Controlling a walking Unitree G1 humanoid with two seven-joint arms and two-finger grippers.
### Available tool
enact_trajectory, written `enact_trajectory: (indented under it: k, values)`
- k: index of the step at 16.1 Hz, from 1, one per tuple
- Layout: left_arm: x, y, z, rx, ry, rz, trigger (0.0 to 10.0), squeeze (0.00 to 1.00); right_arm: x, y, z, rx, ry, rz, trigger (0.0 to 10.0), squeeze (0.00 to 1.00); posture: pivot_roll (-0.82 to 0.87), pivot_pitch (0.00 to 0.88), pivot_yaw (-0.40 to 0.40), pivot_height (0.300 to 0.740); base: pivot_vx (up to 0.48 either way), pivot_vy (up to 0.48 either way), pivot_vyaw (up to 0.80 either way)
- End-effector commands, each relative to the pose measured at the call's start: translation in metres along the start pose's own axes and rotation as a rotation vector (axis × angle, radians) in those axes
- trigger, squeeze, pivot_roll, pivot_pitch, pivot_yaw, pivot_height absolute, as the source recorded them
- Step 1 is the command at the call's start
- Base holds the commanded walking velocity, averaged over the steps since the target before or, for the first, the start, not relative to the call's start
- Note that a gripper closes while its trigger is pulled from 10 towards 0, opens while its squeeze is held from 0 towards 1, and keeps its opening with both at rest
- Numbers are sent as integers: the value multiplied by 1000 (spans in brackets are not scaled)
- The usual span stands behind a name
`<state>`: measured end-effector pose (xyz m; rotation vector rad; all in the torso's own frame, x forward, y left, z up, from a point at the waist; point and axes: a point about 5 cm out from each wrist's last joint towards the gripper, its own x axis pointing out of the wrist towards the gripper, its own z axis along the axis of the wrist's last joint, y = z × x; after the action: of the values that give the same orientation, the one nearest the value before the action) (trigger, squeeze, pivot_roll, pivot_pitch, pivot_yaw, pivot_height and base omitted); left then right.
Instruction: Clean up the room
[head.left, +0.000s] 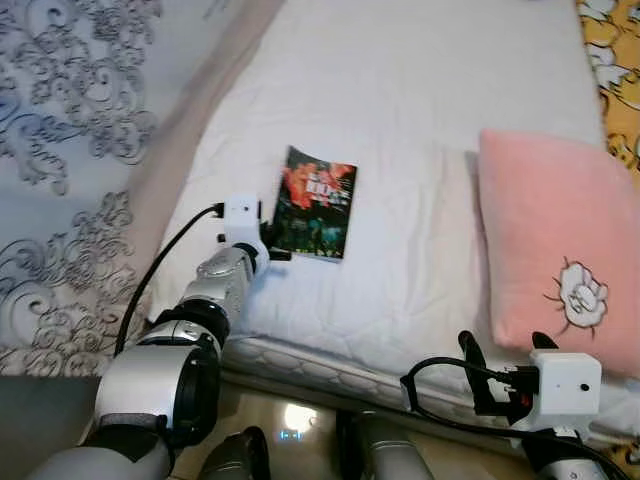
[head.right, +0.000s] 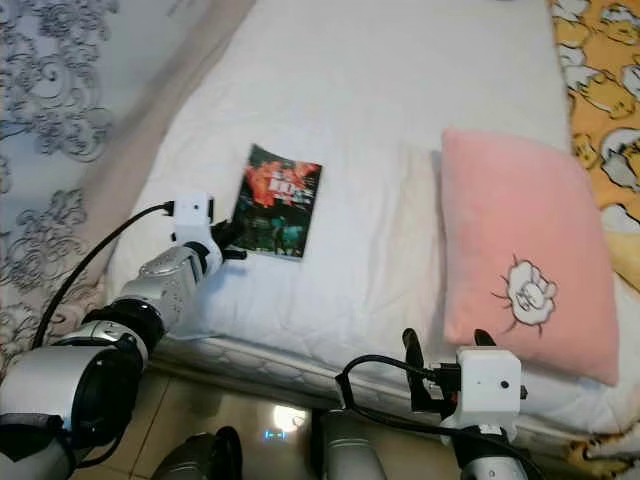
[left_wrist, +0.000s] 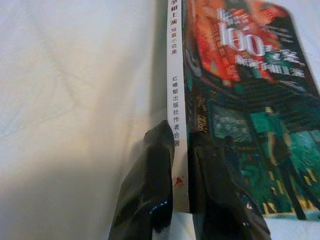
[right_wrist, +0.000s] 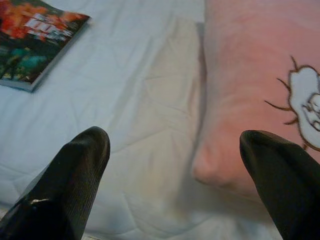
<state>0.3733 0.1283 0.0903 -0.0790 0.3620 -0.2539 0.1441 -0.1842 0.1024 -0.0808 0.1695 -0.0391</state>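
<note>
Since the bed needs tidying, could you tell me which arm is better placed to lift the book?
Left. The left gripper already has its fingers astride the white spine of the dark, red-lettered paperback book; the open right gripper hangs by the pink plush pillow.

Glossy paper book (head.left: 317, 203), matt quilted cloth mattress (head.left: 400, 120), plush pink pillow (head.left: 545, 245).

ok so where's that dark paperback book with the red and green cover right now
The dark paperback book lies flat on the white bed, toward the robot's left, well apart from the pink pillow. The left gripper straddles its white spine.
</note>
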Motion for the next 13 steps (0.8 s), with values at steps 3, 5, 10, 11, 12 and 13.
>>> enact_trajectory:
  k: [3, 5, 10, 11, 12, 13]
  values:
    - [-1, -15, -24, 81, 97, -96, 10000, 0, -3, -2, -8, -7, 46, 2, 10000, 0, -266, 239, -65, 740, 0, 0, 0]
    - [-2, -21, -27, 63, 107, -164, 10000, 0, -1, -2, -9, -7, 49, 3, 10000, 0, -260, 235, -66, 740, 0, 0, 0]
    - [-1, -25, -30, 64, 116, -143, 10000, 0, 6, -1, -10, -10, 42, 13, 10000, 0, -250, 224, -67, 740, 0, 0, 0]
    - [-1, -19, -28, 31, 104, -91, 10000, 0, 6, -2, -10, -12, 40, 13, 10000, 0, -249, 221, -67, 740, 0, 0, 0]
    - [-1, -16, -27, -1, 97, -70, 10000, 0, 7, -2, -10, -14, 39, 12, 10000, 0, -248, 220, -69, 740, 0, 0, 0]
    - [-1, -17, -27, -29, 97, -71, 10000, 0, 7, -3, -10, -15, 39, 11, 10000, 0, -248, 217, -69, 740, 0, 0, 0]
